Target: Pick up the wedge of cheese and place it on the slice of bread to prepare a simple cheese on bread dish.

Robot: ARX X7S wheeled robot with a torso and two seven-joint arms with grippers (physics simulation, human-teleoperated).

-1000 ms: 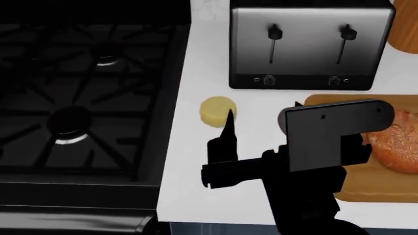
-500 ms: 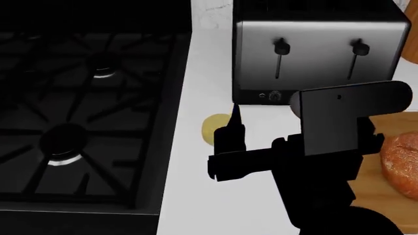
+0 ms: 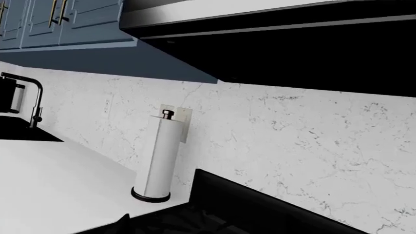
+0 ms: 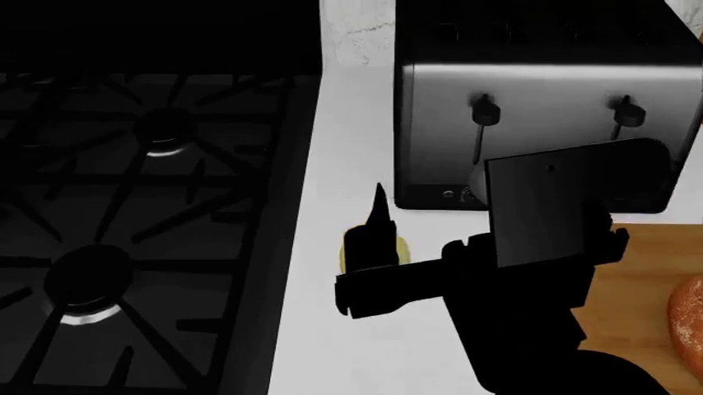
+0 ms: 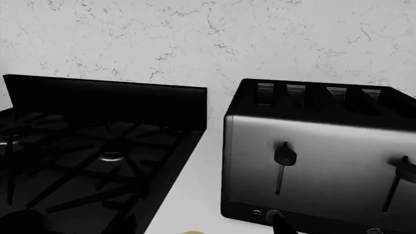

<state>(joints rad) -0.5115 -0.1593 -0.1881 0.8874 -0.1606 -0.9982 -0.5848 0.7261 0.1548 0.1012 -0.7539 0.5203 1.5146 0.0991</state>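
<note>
In the head view the pale yellow wedge of cheese [image 4: 403, 248] lies on the white counter in front of the toaster, mostly hidden behind my right gripper's left finger [image 4: 378, 216]. My right gripper [image 4: 426, 197] hangs open over it, the other finger hidden behind the wrist's grey block. In the right wrist view only a sliver of the cheese [image 5: 191, 232] shows at the frame's edge, between the fingers. The reddish-brown slice of bread [image 4: 689, 326] peeks in at the right edge, on the wooden cutting board [image 4: 643, 271]. At the edge of the left wrist view there is only dark, unclear shape.
A steel toaster [image 4: 538, 123] [image 5: 318, 156] stands right behind the cheese. A black gas stove [image 4: 143, 206] [image 5: 97, 146] fills the left. The left wrist view shows a paper towel roll [image 3: 159, 158] against the marble wall and a black tap [image 3: 29, 100].
The view has slid so the toaster sits lower and the bread is nearly out of frame. My right gripper has come over the cheese, which is now mostly covered.
</note>
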